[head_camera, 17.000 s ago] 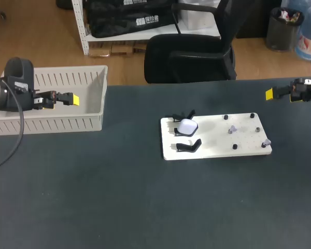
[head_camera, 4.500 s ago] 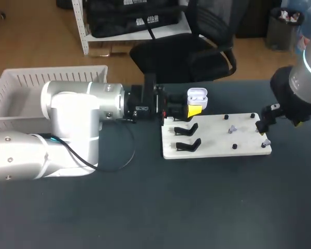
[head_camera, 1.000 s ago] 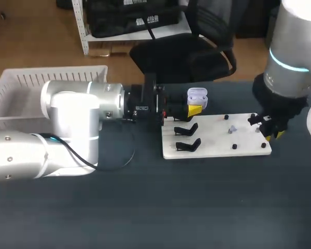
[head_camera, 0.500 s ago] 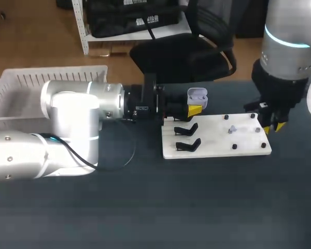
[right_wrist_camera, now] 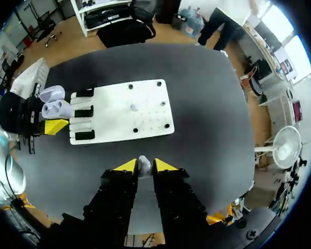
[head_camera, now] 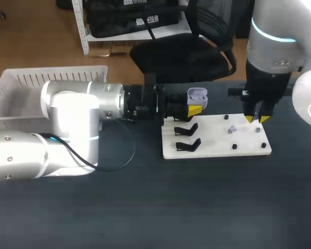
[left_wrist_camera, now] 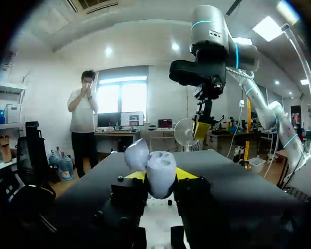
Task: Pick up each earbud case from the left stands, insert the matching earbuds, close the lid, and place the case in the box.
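The small white earbud (right_wrist_camera: 144, 164) is hard to make out in the head view. The right wrist view shows it pinched between the yellow tips of the right gripper (right_wrist_camera: 144, 166), above the peg end of the flat white rectangular board (right_wrist_camera: 122, 111). The left gripper (left_wrist_camera: 161, 175) is clamped on the glossy, rounded white earbud case (left_wrist_camera: 159, 165), lid hinged open, at the board's stand end. The gripper body hides the case's lower part. Three curved black stands (head_camera: 186, 129) show on the board. A second pale earbud (head_camera: 231, 129) sits among the black pegs, its shape too small to resolve. The left arm partly covers a white slatted plastic basket (head_camera: 20, 78).
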### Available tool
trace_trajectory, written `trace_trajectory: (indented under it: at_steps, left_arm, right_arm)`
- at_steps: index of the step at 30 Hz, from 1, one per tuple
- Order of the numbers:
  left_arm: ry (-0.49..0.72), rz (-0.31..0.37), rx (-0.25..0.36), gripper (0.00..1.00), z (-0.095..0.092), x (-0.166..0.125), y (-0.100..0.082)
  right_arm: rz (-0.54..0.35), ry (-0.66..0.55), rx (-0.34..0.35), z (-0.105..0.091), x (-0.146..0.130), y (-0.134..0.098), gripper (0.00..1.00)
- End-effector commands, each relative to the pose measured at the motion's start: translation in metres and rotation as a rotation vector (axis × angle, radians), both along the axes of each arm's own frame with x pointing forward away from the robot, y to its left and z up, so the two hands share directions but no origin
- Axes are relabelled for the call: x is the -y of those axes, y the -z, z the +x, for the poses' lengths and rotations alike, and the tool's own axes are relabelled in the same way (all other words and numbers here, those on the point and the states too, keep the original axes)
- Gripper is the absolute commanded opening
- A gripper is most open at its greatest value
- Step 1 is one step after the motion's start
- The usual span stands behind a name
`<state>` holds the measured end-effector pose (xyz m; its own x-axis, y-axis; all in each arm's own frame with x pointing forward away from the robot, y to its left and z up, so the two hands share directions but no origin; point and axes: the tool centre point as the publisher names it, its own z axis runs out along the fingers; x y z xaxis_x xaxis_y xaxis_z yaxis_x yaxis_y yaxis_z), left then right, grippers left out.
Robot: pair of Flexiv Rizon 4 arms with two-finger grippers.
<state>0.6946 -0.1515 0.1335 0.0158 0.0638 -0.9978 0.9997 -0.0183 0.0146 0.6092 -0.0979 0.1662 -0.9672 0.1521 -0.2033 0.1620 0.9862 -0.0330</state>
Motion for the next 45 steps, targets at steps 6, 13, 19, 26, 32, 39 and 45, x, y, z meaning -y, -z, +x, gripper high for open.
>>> trace_trajectory:
  at_steps: [6, 13, 19, 26, 32, 39, 45]
  left_arm:
    - [-0.006, -0.004, 0.003, 0.00, -0.001, 0.000, 0.001]
    - [-0.006, -0.004, 0.003, 0.00, -0.001, 0.000, 0.001]
    - [-0.006, -0.004, 0.003, 0.00, -0.001, 0.000, 0.001]
    - [-0.006, -0.004, 0.003, 0.00, -0.001, 0.000, 0.001]
    - [-0.006, -0.004, 0.003, 0.00, -0.001, 0.000, 0.001]
    - [-0.006, -0.004, 0.003, 0.00, -0.001, 0.000, 0.001]
    - [-0.006, -0.004, 0.003, 0.00, -0.001, 0.000, 0.001]
  right_arm:
    - [0.092, 0.737, 0.140, -0.004, -0.011, -0.002, 0.00]
    - [0.084, 0.735, 0.149, -0.004, -0.015, -0.005, 0.00]
    - [0.084, 0.735, 0.149, -0.004, -0.015, -0.005, 0.00]
    - [0.067, 0.738, 0.135, 0.002, -0.029, -0.012, 0.00]
    - [0.058, 0.702, 0.108, 0.013, -0.047, -0.028, 0.00]
    - [0.038, 0.641, 0.096, 0.032, -0.063, -0.042, 0.00]
    - [0.049, 0.584, 0.109, 0.045, -0.078, -0.045, 0.00]
